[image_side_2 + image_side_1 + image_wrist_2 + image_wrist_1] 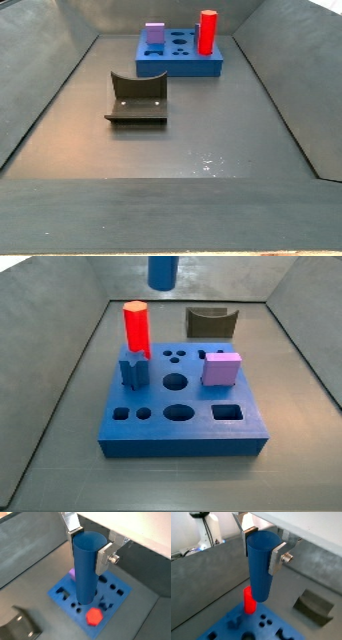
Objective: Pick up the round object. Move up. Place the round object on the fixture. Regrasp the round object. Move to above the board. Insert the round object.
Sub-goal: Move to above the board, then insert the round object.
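**Blue peg held upright above the board**

The grey, matte-walled bin (54, 406) is the largest thing in view, its floor dull and slightly speckled. On that floor sits the board (181, 428), a thick blue square block with a smooth top pierced by round, square and other shaped holes; it also shows in both wrist views (271, 632) (120, 597) and far back in a side view (181, 62).

The round object (85, 567), a long plain blue cylinder peg with a smooth, faintly glossy skin, hangs upright in the air above the board; in a side view only its lower end (160, 270) shows at the upper edge. The gripper (264, 546) has its jaws closed onto the peg's upper part, the flat silver finger plates (105, 558) pressing its sides.

The fixture (138, 97), a dark olive-brown block with a curved U-shaped notch, stands on the bin floor apart from the board (211, 321).

Standing in the board are a red hexagonal peg (136, 324), a lilac cube (222, 368) and a short dark-blue star-shaped peg (131, 368).
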You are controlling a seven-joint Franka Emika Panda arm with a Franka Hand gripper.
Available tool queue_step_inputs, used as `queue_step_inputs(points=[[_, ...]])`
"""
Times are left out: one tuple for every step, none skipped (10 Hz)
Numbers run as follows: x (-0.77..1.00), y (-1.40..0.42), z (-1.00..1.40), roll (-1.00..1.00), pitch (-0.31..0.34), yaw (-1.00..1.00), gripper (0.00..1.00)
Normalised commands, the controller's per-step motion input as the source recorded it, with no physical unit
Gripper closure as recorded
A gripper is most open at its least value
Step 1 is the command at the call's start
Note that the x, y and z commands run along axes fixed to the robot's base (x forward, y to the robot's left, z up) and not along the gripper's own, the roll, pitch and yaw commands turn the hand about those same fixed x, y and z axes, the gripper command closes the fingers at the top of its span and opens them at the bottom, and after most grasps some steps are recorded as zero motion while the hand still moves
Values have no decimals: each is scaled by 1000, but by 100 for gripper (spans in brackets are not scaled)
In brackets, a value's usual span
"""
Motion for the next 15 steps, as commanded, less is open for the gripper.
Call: queue_step_inputs(points=[[-87, -8, 8, -433, -142, -37, 100], [-63, 1, 9, -299, -100, -27, 100], [-49, 9, 3, -211, -71, -23, 100], [0, 0, 0, 0, 4, 0, 100], [0, 0, 0, 0, 16, 0, 100], [0, 0, -34, -26, 0, 0, 100], [11, 0, -77, -17, 0, -29, 100], [0, -3, -300, -187, -70, 0, 100], [60, -89, -477, -294, -46, -103, 100], [183, -151, -437, -327, 0, -169, 100], [260, -146, -380, -357, 0, -274, 100], [243, -143, -371, -343, -43, -343, 100], [49, -106, -403, -304, -197, -286, 100], [0, -169, -320, -213, -220, -237, 100], [0, -191, -440, -143, -281, -220, 100]])
